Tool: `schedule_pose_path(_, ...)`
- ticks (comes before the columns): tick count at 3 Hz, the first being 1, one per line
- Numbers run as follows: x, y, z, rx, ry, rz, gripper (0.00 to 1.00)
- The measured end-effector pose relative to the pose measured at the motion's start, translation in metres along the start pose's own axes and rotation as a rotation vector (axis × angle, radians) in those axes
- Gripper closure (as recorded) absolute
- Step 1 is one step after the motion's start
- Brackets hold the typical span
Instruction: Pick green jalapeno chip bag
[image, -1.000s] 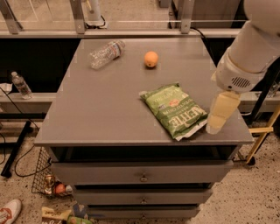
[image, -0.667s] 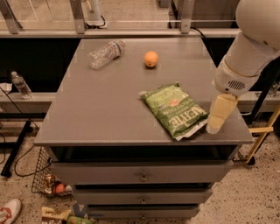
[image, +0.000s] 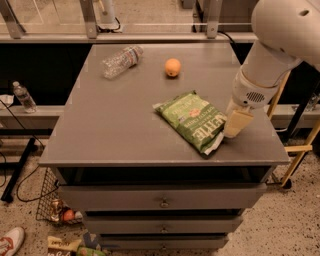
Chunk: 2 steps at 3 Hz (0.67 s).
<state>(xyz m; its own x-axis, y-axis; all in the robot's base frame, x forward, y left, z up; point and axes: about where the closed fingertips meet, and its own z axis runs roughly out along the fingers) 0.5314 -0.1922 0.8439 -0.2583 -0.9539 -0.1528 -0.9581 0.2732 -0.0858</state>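
The green jalapeno chip bag (image: 195, 120) lies flat on the grey table (image: 115, 125), right of the middle near the front edge, with white "KETTLE" lettering and whitish sealed ends. My gripper (image: 237, 124) hangs from the white arm at the right, at the bag's right edge and low over the tabletop, touching the bag.
An orange (image: 172, 67) sits at the back of the table and a clear plastic bottle (image: 121, 60) lies on its side at the back left. Drawers are below the tabletop. A second bottle (image: 23, 97) stands on a ledge at the left.
The arm and gripper have shifted slightly left toward the bag's right edge. The gripper has pushed the bag a little left; the orange and bottle have not moved.
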Motion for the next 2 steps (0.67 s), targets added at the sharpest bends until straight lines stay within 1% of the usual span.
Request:
schedule_pose_path(1,-0.019,0.008,0.004,-0.019,-0.007,-0.044,0.71)
schedule_pose_path(2,-0.034,0.012,-0.013,0.009,-0.024,-0.077,0.94)
